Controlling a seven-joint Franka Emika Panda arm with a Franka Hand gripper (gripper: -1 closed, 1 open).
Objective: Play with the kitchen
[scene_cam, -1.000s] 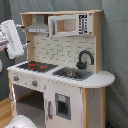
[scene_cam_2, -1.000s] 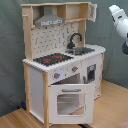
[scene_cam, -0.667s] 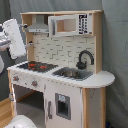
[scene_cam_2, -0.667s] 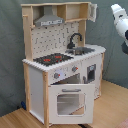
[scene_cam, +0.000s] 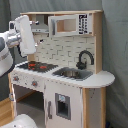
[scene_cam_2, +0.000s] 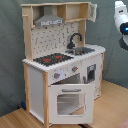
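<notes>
Grey curtain backs the kitchen (scene_cam_2: 62,65) standing on a wood floor (scene_cam_2: 107,107), the arm (scene_cam: 22,35) at its nine o'clock in the first exterior view, claw open.

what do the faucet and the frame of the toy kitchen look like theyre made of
The faucet looks like black plastic or painted metal; its smooth dark curve doesn't settle which. The kitchen frame seems to be light unpainted wood or plywood, pale tan along the edges, with matte white painted panels.

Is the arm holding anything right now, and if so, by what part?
No, nothing: the arm is raised beside the kitchen, near its hood, and no held object shows in either exterior view.
</notes>
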